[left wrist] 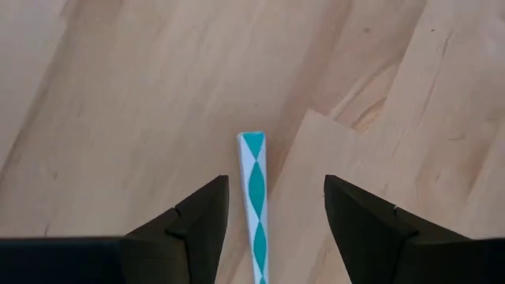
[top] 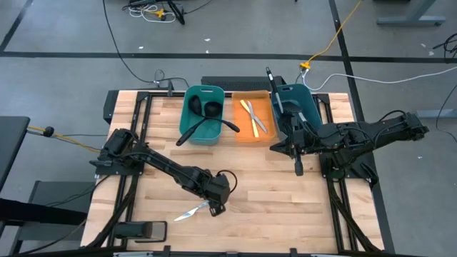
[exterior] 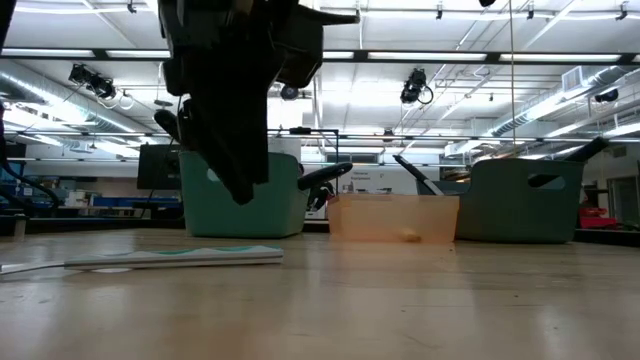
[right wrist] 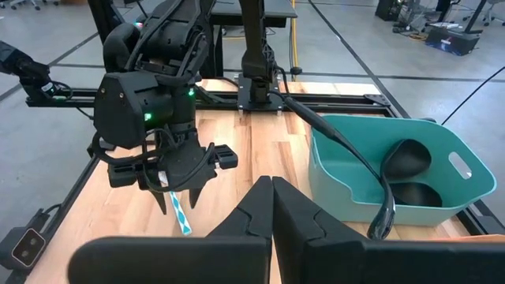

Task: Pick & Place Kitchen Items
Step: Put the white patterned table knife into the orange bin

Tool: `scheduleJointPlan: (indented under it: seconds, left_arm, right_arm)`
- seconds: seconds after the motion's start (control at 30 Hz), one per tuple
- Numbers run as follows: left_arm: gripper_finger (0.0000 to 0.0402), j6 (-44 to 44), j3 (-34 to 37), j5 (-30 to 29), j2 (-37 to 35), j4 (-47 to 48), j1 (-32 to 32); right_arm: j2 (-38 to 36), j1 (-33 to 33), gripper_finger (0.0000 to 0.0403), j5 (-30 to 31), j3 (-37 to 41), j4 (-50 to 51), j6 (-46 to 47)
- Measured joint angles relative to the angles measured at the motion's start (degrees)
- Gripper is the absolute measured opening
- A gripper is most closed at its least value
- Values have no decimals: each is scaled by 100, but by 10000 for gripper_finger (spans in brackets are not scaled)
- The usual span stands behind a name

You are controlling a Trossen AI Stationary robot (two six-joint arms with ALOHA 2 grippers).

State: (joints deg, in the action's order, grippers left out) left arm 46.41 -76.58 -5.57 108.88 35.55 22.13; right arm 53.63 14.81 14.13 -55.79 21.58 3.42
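From above, left claw (top: pixel 214 206) low over a knife (top: pixel 187 212) on the wood surface (top: pixel 271 214), far from the teal bin (top: pixel 201 114), left wrist, fingers (left wrist: pixel 197 225) spread around the knife's teal-white handle (left wrist: pixel 254 189), right wrist, right claw (right wrist: pixel 271 207) pressed together, empty, near that bin (right wrist: pixel 347 189).

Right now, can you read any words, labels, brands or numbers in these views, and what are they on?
No readable text in any view.
Knife between the left gripper's open fingers: teal and white diamond pattern only, no lettering.
Teal bin: no label visible.
Signs in the room behind the table: too blurred to read.
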Motion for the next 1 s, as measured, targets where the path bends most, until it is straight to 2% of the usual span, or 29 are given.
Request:
scheduleJointPlan:
  seconds: [0.37, 0.57, 0.63, 0.7, 0.77, 1.0]
  left_arm:
    - [263, 241, 0, 59, 0, 94, -11]
    - [265, 335, -41, 42, 180, 81, -17]
    - [265, 417, -17, 151, 246, 183, -21]
    - [266, 424, -117, 312, 420, -115, -24]
    - [266, 414, -134, 322, 477, 254, -22]
    - [266, 446, -227, 235, 573, 209, -22]
  right_arm:
    - [0, 1, 5, 0, 2, 0, -1]
    - [2, 1, 5, -1, 2, -4, 0]
    - [5, 0, 5, 0, 2, -2, 2]
    - [19, 0, 5, -2, 2, 16, 4]
    - [39, 0, 5, 0, 4, 48, 9]
    - [141, 1, 5, -2, 6, 106, 23]
